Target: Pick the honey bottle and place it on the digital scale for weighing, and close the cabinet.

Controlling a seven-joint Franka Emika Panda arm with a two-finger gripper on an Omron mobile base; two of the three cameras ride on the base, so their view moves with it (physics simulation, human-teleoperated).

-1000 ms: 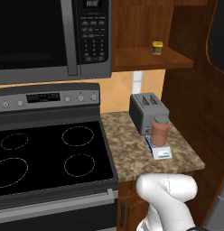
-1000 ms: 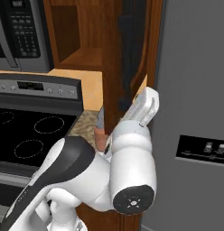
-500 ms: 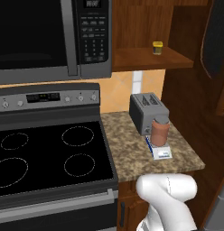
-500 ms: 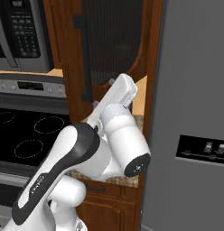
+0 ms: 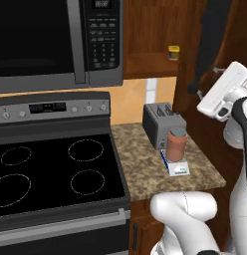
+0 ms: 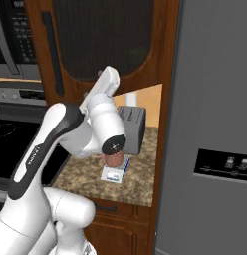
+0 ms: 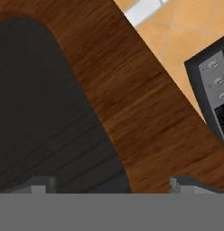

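Already honey bottle (image 5: 177, 144) seen standing on digital scale (image 5: 174, 165) beside toaster (image 5: 161, 123) on surface; weighing step judged done. Cabinet (image 6: 100, 42) door part-swung, closing left. Tool (image 7: 111, 182) spread, nothing held

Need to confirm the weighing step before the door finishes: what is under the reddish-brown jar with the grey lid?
The reddish-brown honey jar stands on the flat white digital scale with its blue edge, in front of the grey toaster. The jar covers the scale's middle.
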